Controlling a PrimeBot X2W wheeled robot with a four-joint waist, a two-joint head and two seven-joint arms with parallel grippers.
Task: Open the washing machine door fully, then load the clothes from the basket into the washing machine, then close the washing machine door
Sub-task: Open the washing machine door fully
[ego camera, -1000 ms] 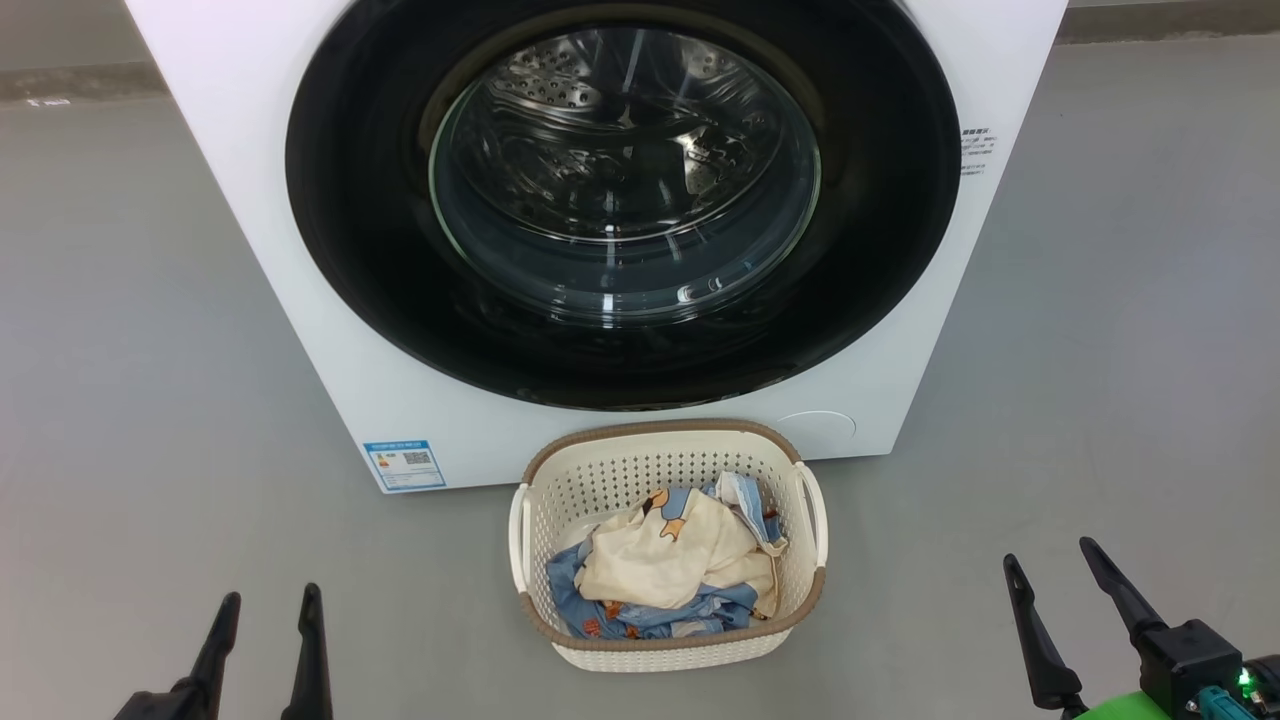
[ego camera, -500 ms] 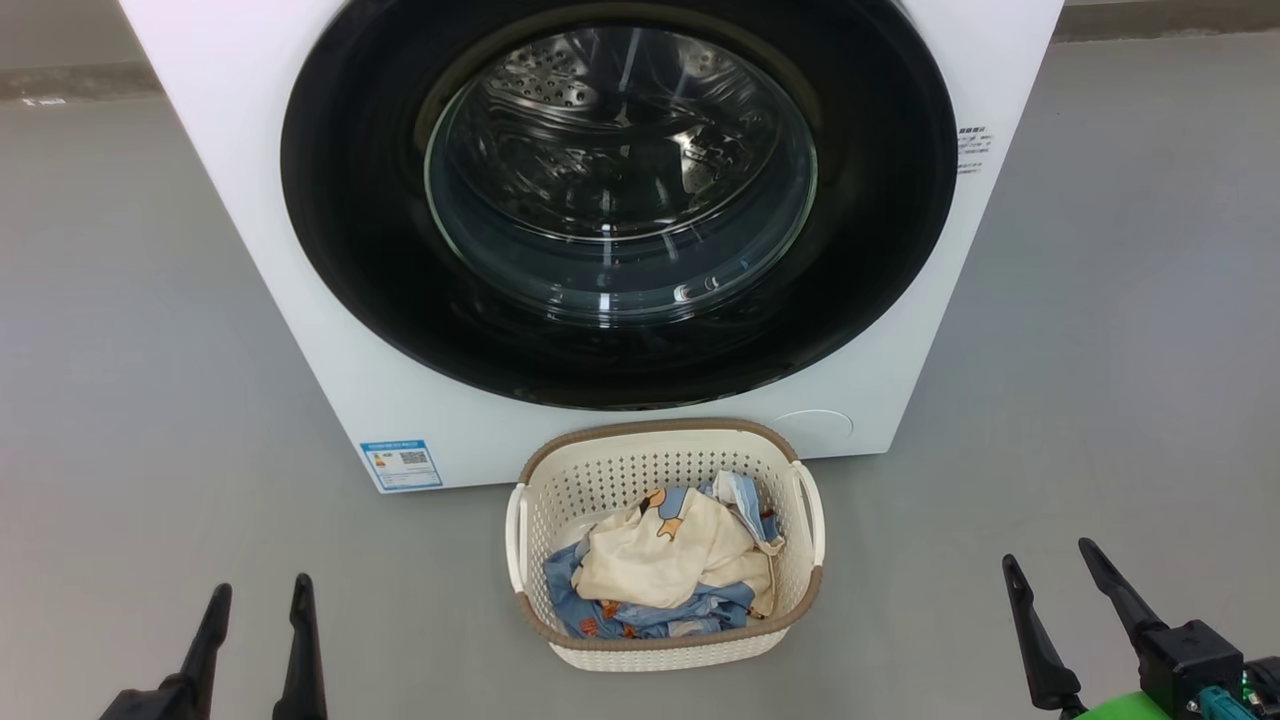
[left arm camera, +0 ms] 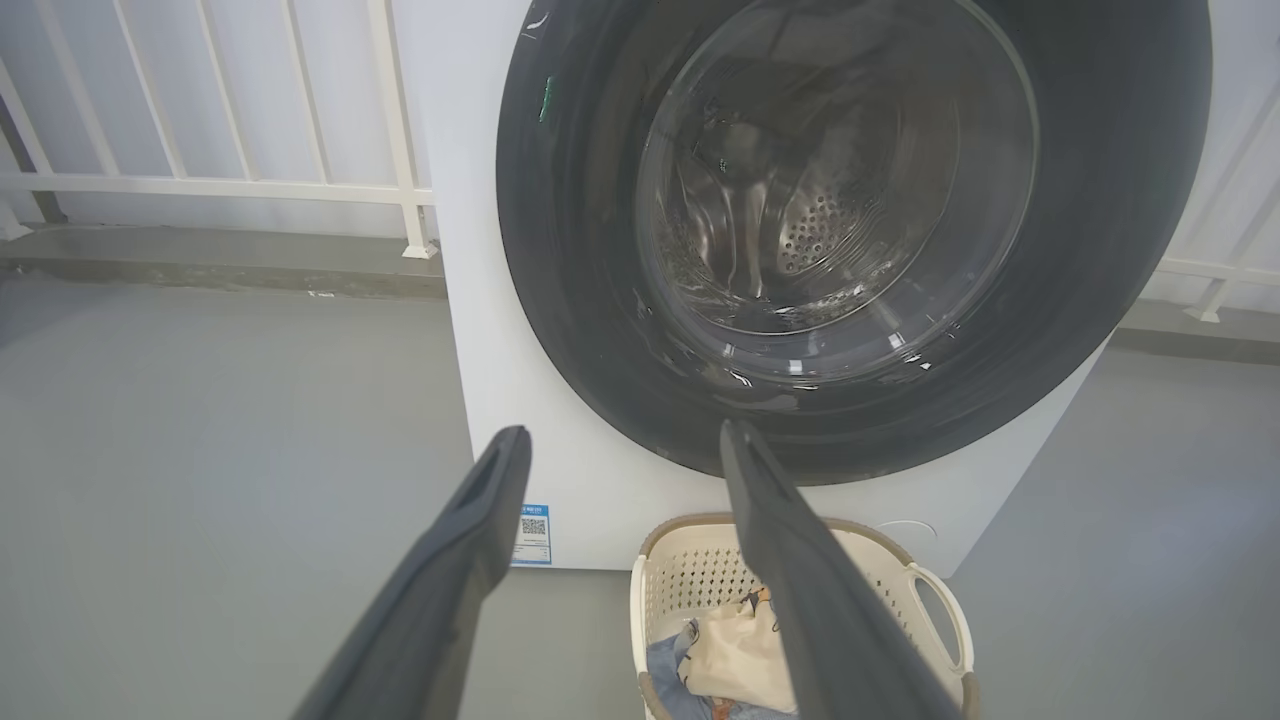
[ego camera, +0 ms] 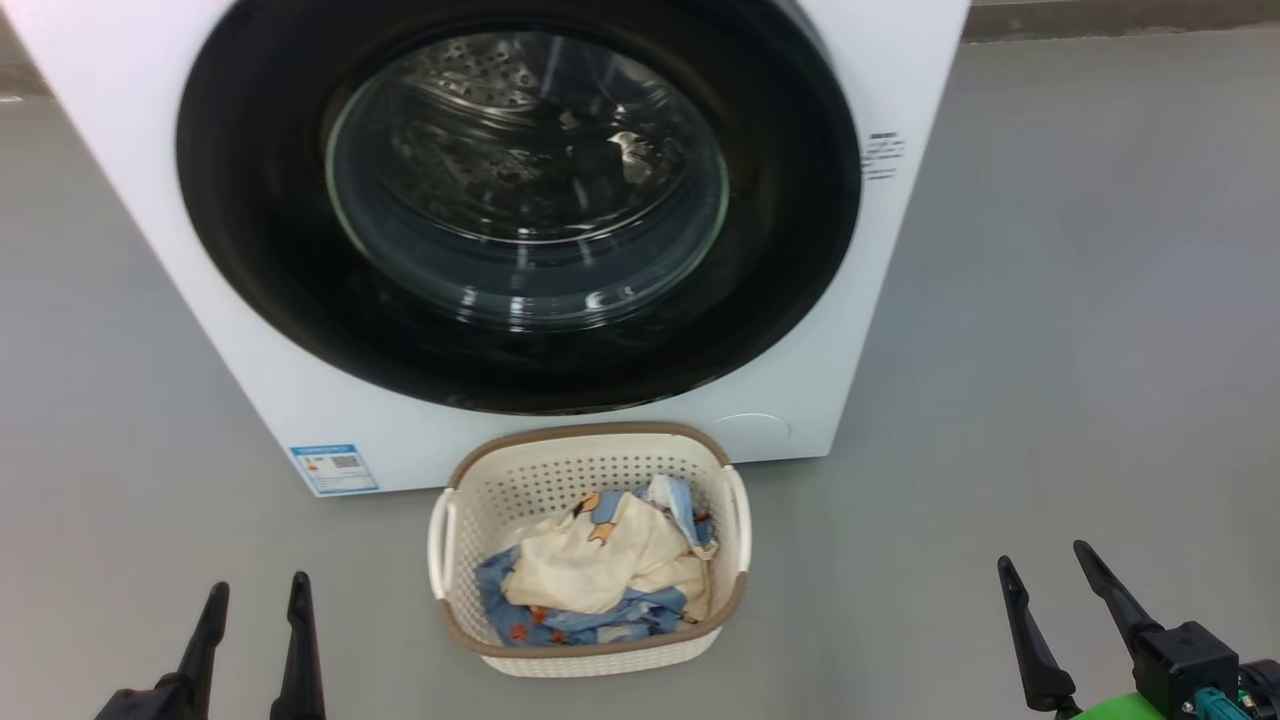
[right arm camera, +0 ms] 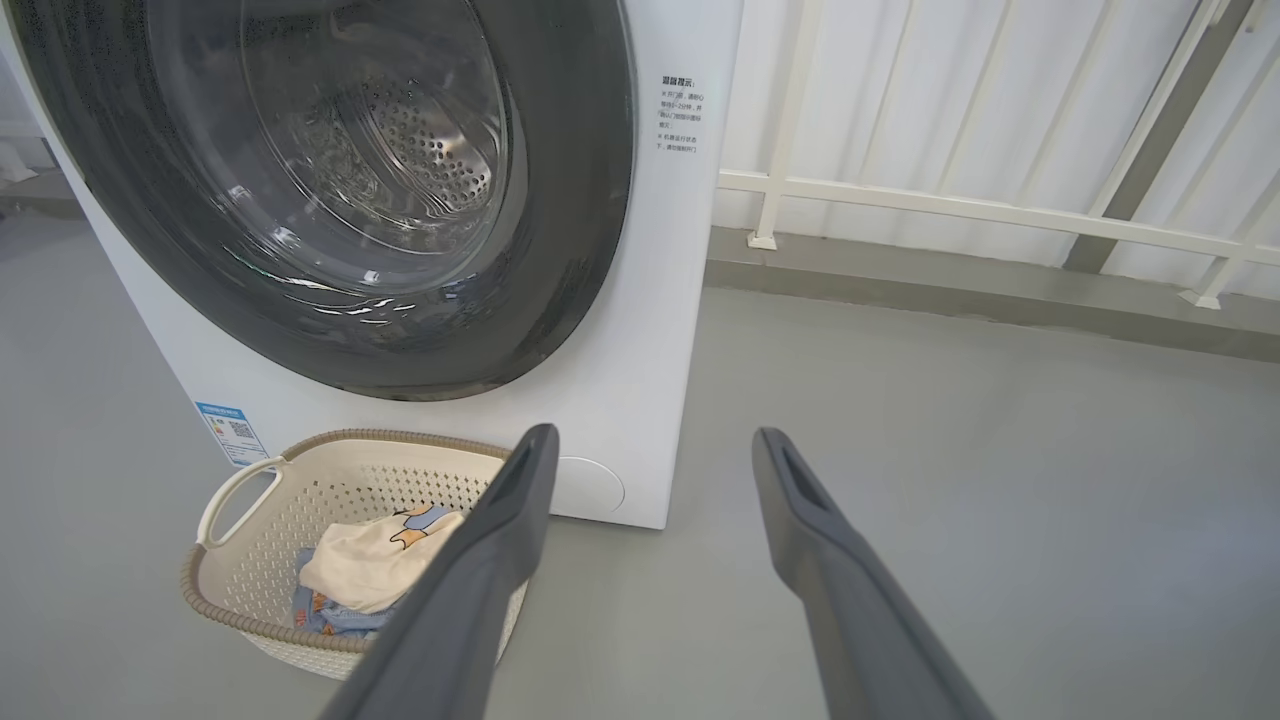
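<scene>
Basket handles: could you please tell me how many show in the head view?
2 handles on the basket: one at its left side, one at its right side. None seems hidden.

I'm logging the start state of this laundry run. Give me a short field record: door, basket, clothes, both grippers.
door: washing machine door slightly ajar on the washing machine
basket: on the floor, just in front of the machine, below the door
clothes: cream and blue pieces piled in the basket
left gripper: open, empty
right gripper: open, empty
</scene>
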